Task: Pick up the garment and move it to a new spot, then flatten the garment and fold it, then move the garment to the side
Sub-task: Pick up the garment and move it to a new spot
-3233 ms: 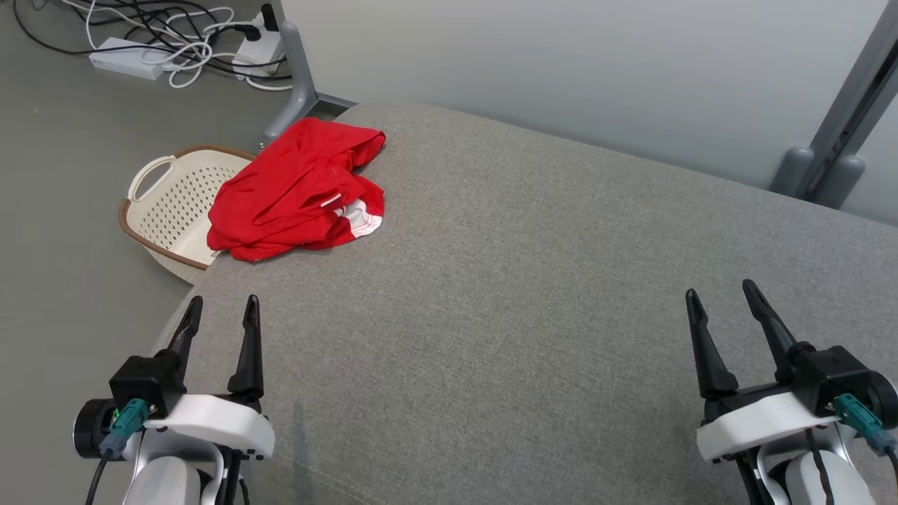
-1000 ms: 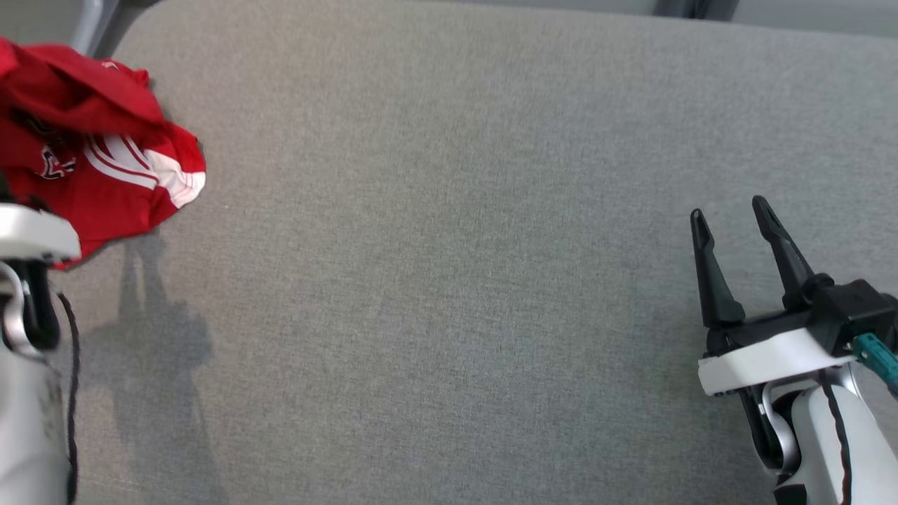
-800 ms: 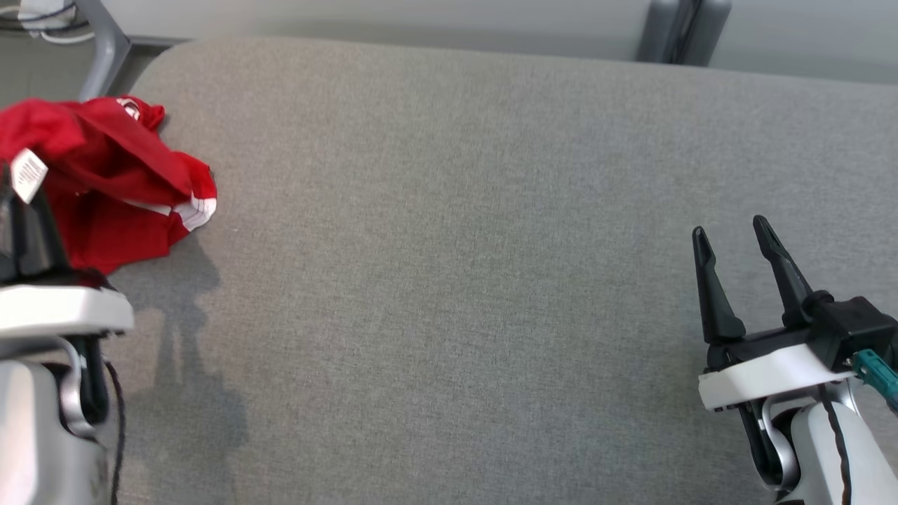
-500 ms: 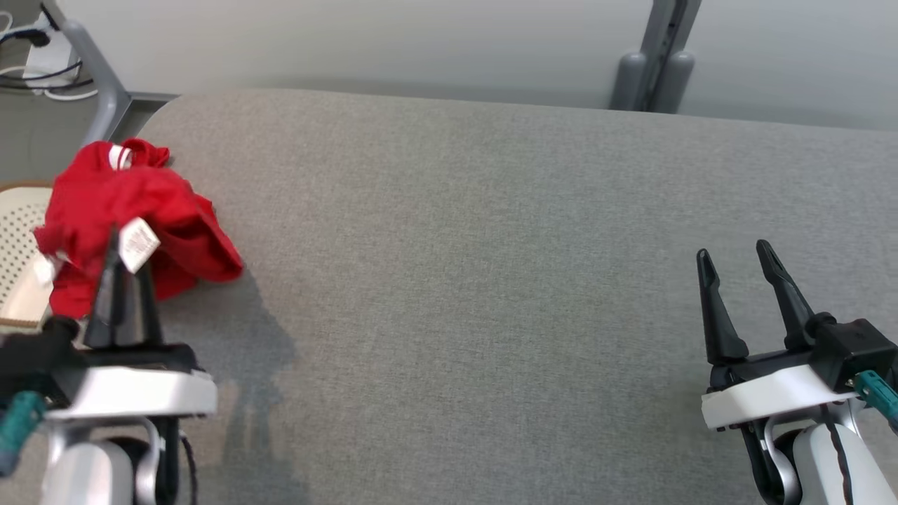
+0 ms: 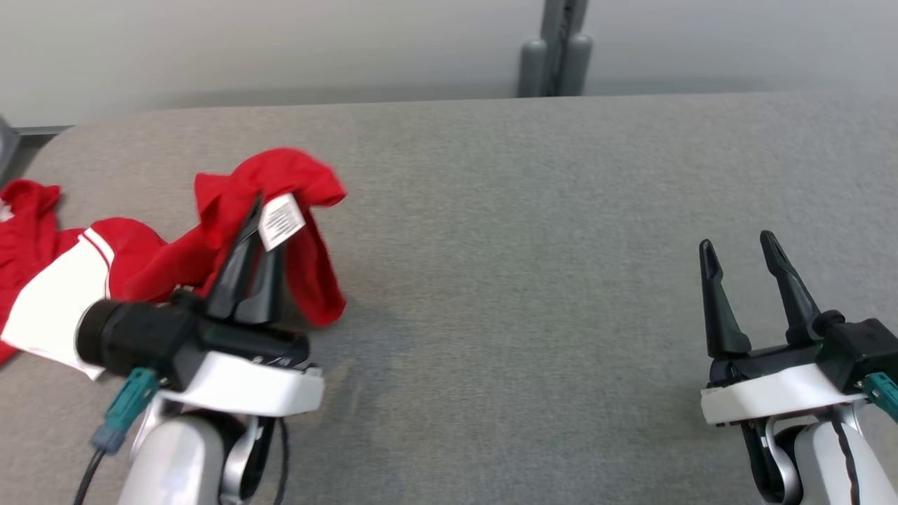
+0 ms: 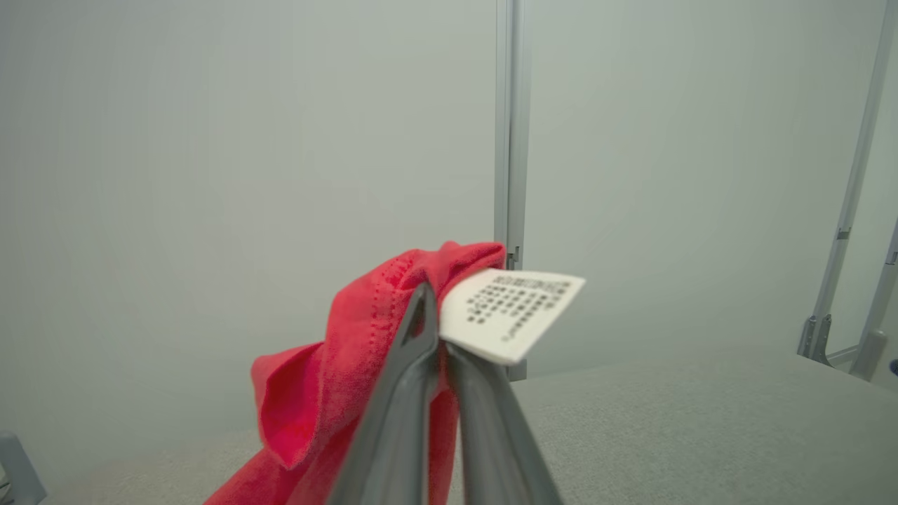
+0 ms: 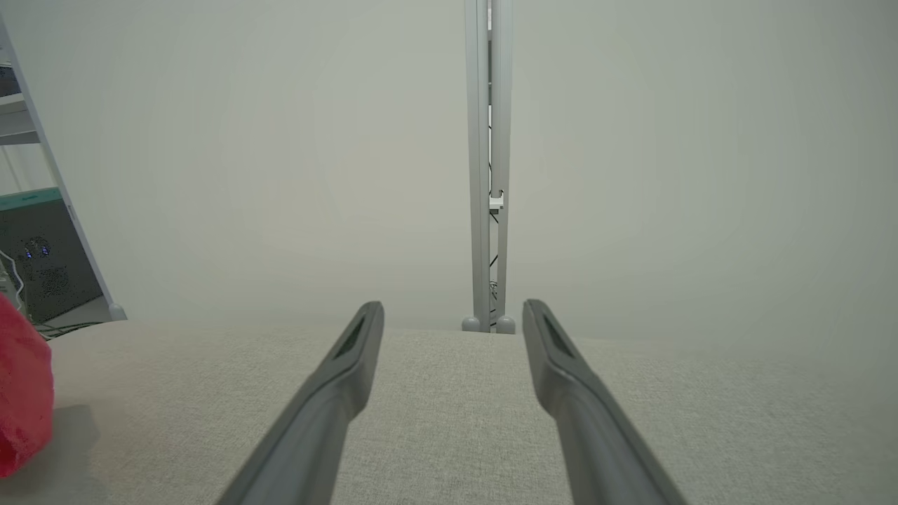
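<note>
The head camera looked forward and down from above the near side of the grey upholstered surface, toward the grey post behind its far edge. The left wrist camera sat low, close behind the left gripper, facing that post almost level, with the red garment right at the lens. The right wrist camera, behind the right gripper, faced the post squarely. All three shared the post, the surface's far edge and the pale wall.

garment: at my left on the padded surface, one end at my left gripper
right gripper: my far right, well apart
post: behind the surface
</note>
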Motion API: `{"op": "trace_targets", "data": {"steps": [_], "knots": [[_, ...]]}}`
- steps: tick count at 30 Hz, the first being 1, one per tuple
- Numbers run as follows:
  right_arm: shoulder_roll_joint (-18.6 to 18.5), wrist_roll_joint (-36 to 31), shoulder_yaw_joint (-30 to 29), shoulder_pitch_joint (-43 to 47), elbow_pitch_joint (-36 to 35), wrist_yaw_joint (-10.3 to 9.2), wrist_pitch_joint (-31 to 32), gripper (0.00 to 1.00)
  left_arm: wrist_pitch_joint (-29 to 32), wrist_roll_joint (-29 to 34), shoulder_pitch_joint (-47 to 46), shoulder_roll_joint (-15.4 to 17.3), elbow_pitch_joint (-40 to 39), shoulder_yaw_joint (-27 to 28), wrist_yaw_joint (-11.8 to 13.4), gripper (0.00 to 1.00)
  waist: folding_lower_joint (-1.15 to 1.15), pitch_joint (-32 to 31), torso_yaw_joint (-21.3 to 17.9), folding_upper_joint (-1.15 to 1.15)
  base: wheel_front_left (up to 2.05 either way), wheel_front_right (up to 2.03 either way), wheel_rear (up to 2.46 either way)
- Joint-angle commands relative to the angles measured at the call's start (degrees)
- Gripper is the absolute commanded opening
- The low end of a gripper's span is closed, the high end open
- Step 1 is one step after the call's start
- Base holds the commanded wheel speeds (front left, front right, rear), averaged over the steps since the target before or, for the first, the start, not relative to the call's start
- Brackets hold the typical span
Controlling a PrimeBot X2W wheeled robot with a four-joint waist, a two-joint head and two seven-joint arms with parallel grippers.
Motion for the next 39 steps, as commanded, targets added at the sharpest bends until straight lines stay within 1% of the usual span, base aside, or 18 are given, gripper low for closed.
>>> {"op": "trace_targets", "data": {"steps": [1,3,6,7,11,16,19,21,26,27,28,29,30,36,39], "knots": [[-0.2,0.5,-0.4,-0.8,-0.5,0.01,0.0,1.00,-0.1,0.4,-3.4,-0.2,0.6,-1.9,-1.2,0.00,0.00,2.4,-3.4,0.00,0.00,0.00,0.00],[-0.1,0.6,-0.5,-1.4,-1.1,0.01,0.0,1.00,0.1,0.8,-6.2,-0.4,1.6,-4.1,-2.5,0.00,0.00,3.8,-5.4,0.00,0.00,0.00,0.00],[0.0,1.0,-0.5,-2.1,-1.9,0.01,0.0,1.00,0.5,1.2,-10.4,-1.0,3.2,-7.6,-3.7,0.00,0.00,5.9,-8.7,0.00,0.00,0.00,0.00],[0.0,1.0,-0.5,-2.1,-1.9,0.01,0.0,1.00,0.5,1.2,-10.4,-1.0,3.2,-7.6,-3.7,0.00,0.00,5.9,-8.7,0.00,0.00,0.00,0.00],[0.0,2.9,-0.4,-3.1,-2.8,0.01,0.0,1.00,1.1,1.2,-15.4,-1.9,6.0,-13.0,-4.8,0.00,0.00,8.6,-12.9,0.00,0.00,0.00,0.00],[0.0,5.0,-0.7,-4.0,-3.7,0.01,0.0,1.00,1.2,0.4,-20.9,-2.5,10.1,-20.4,-5.5,0.00,0.00,12.2,-17.2,0.00,0.00,0.00,0.00],[0.0,6.1,-0.6,-4.2,-3.9,0.01,0.0,1.00,1.1,-0.7,-23.1,-2.5,12.9,-24.6,-5.6,0.00,0.00,14.2,-19.1,0.00,0.00,0.00,0.00],[0.0,6.9,-0.4,-4.3,-3.9,0.01,0.0,1.00,1.3,-1.8,-24.0,-2.6,15.4,-27.2,-5.1,0.00,0.00,15.5,-19.9,0.00,0.00,0.00,0.00],[0.0,8.3,-0.1,-4.9,-3.9,0.01,0.0,1.00,1.6,-4.2,-24.7,-2.6,23.4,-31.1,-4.9,0.00,0.00,17.3,-20.7,0.00,0.00,0.00,0.00],[0.0,8.4,-0.1,-4.9,-3.8,0.01,0.0,1.00,1.5,-4.6,-24.9,-2.6,26.0,-32.0,-5.1,0.13,0.00,17.4,-20.5,0.00,0.00,0.00,0.00],[0.0,8.4,-0.1,-5.0,-3.7,0.01,0.0,1.00,1.3,-5.0,-24.9,-2.6,27.0,-32.5,-5.3,0.45,0.00,17.4,-20.2,0.00,0.00,0.00,0.00],[0.0,8.4,-0.3,-5.1,-3.6,0.01,0.0,1.00,1.1,-5.4,-24.8,-2.6,27.9,-33.0,-5.4,0.95,0.00,17.1,-19.9,0.00,0.00,0.00,0.00],[0.0,8.2,-0.3,-5.1,-3.5,0.01,0.0,1.00,0.9,-5.7,-24.8,-2.6,28.5,-33.4,-5.4,1.00,0.00,16.8,-19.6,0.00,0.00,0.00,0.00],[0.0,7.0,-0.7,-4.4,-3.0,0.01,0.0,1.00,-2.2,-8.2,-22.5,-2.6,30.1,-34.7,-5.8,1.00,0.00,13.5,-16.6,0.00,0.00,0.00,0.00],[0.0,6.1,-0.8,-3.7,-2.6,0.01,0.0,1.00,-4.8,-8.9,-21.2,-2.2,30.3,-33.1,-4.2,1.00,0.00,11.4,-14.8,0.00,0.00,0.00,0.00]]}}
